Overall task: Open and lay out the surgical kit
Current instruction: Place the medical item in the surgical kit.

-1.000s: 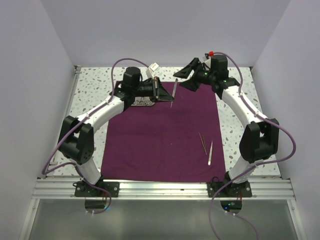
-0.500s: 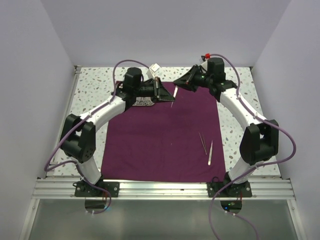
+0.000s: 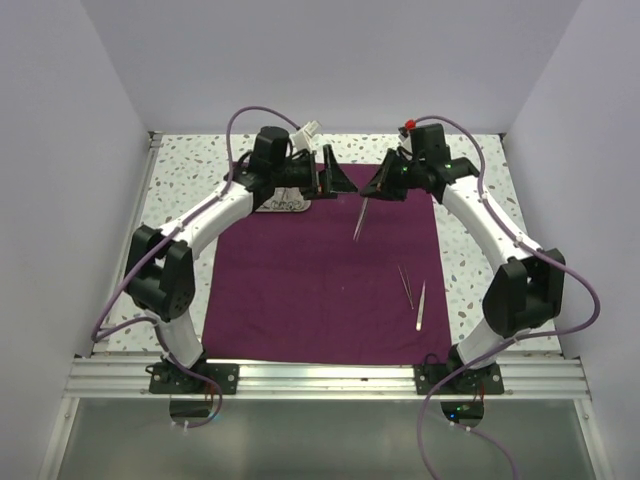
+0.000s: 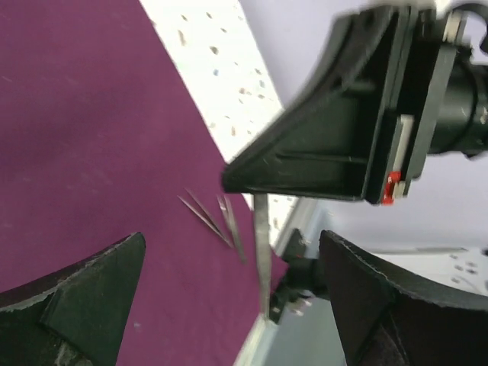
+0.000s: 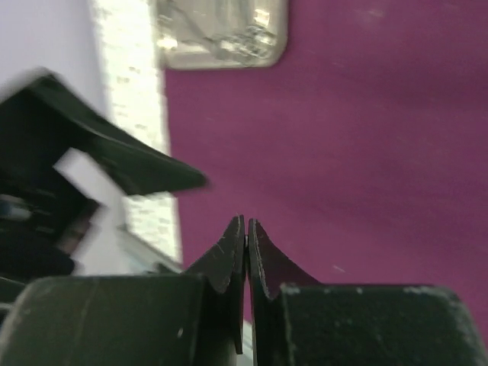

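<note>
The magenta-purple cloth (image 3: pixel 300 290) lies spread flat on the table. Above its far edge my right gripper (image 3: pixel 367 192) is shut on a thin silver instrument (image 3: pixel 360 220) that hangs down, tip over the cloth. My left gripper (image 3: pixel 335 180) stands open just left of it, holding nothing. In the left wrist view the instrument (image 4: pixel 262 252) drops from the right gripper (image 4: pixel 252 187) between my wide jaws. In the right wrist view the gripper (image 5: pixel 245 223) is pressed shut. The steel tray (image 3: pixel 284 204) sits at the cloth's far left corner, under the left arm.
Two more thin instruments lie on the right of the cloth: a dark pointed pair (image 3: pixel 405 287) and a silver one (image 3: pixel 421 305). Speckled table (image 3: pixel 185 170) shows round the cloth. The tray (image 5: pixel 221 38) holds small metal items. Walls close in on three sides.
The silver instrument has passed from the left gripper to the right. The right gripper moved in and shut on it; the left one opened and drew back slightly.
</note>
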You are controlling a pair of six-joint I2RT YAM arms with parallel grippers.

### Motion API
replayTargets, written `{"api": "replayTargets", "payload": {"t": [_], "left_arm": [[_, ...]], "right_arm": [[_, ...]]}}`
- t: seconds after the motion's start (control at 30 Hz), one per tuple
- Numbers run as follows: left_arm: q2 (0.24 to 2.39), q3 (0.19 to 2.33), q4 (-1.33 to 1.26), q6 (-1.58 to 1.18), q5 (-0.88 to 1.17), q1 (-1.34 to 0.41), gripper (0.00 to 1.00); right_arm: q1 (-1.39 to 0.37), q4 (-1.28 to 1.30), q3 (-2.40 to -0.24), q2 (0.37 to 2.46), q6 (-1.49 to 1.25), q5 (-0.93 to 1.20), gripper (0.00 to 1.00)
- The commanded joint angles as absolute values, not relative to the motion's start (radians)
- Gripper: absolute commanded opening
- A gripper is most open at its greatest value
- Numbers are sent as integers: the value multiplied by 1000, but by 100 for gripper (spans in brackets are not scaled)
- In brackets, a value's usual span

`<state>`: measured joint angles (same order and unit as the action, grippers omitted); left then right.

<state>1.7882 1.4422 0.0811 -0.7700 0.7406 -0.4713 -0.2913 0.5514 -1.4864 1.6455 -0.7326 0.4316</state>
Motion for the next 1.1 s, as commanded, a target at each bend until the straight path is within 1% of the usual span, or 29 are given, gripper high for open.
{"api": "replayTargets", "payload": {"t": [0.0,0.17,0.27,0.3,0.47,0.77,0.87,0.9,0.97,1.0,1.07], "left_arm": [[1752,1505,284,-582,623,-450,100],[1706,1473,414,-483,499,-362,100],[1701,1473,483,-425,427,-318,100],[1701,1474,497,-416,376,-310,100],[1721,1496,549,-376,302,-281,100],[1782,1551,572,-377,249,-276,100],[1824,1603,607,-374,204,-276,100],[1836,1636,618,-373,165,-276,100],[1888,1673,653,-364,100,-276,99],[1905,1712,664,-359,75,-276,99],[1945,1749,690,-345,31,-276,99]], "right_arm": [[-290,854,-1498,1557,-496,244,0],[-290,1035,-1356,1505,-414,21,0],[-290,1057,-1284,1461,-423,-27,0],[-290,1043,-1222,1450,-437,-38,0],[-288,902,-1014,1398,-495,-57,0],[-290,775,-948,1468,-508,-192,0],[-290,775,-966,1471,-502,-192,16],[-290,781,-974,1471,-500,-193,26],[-288,802,-989,1454,-495,-202,35],[-290,808,-994,1445,-492,-204,45],[-288,824,-1008,1418,-491,-207,54]]}}
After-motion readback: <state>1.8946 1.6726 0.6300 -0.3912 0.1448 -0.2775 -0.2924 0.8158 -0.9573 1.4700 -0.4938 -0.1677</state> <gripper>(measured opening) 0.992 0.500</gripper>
